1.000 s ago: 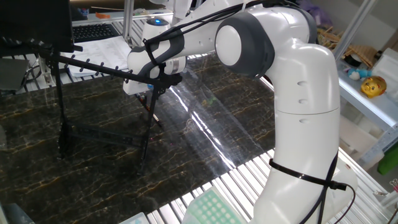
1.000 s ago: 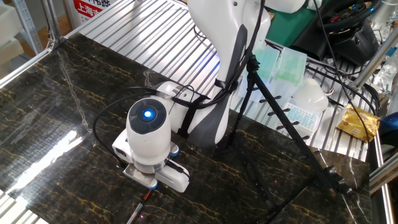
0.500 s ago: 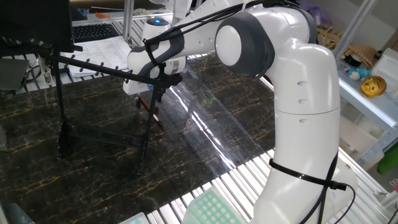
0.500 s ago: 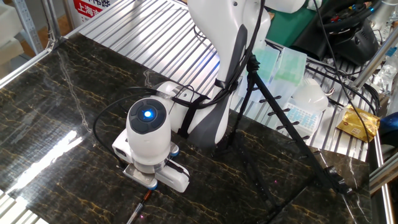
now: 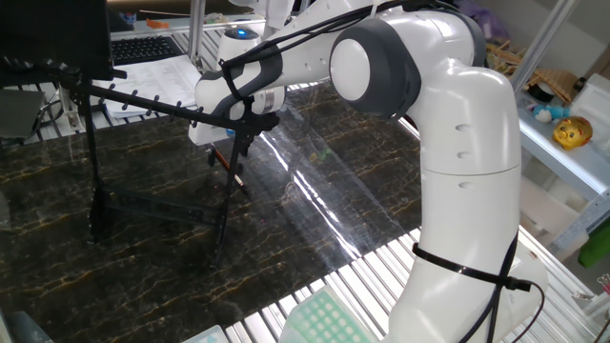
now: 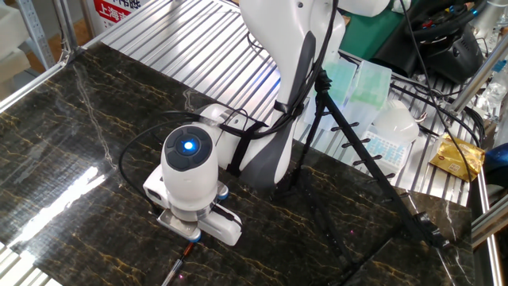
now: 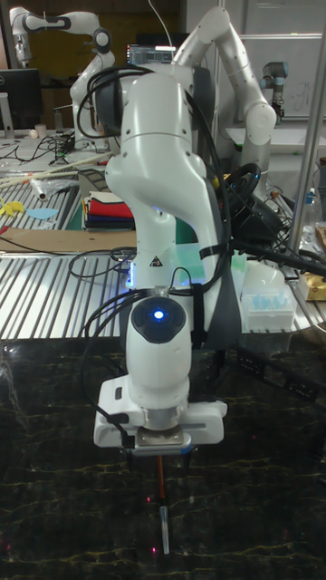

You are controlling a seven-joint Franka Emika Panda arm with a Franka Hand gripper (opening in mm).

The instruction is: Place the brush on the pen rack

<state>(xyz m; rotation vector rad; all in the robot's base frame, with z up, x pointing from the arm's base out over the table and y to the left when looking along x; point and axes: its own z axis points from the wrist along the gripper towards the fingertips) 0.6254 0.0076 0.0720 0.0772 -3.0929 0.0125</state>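
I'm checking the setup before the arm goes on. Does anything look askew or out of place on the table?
Nothing looks damaged or spilled. The brush lies below the gripper, not yet on the pen rack, which stands upright on the dark marbled table. The fingers are open, not clamping the brush.

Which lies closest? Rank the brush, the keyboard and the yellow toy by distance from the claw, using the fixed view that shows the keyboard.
1. The brush, just below the claw.
2. The keyboard, behind it, at upper left.
3. The yellow toy, on the shelf at far right, past the arm's base.
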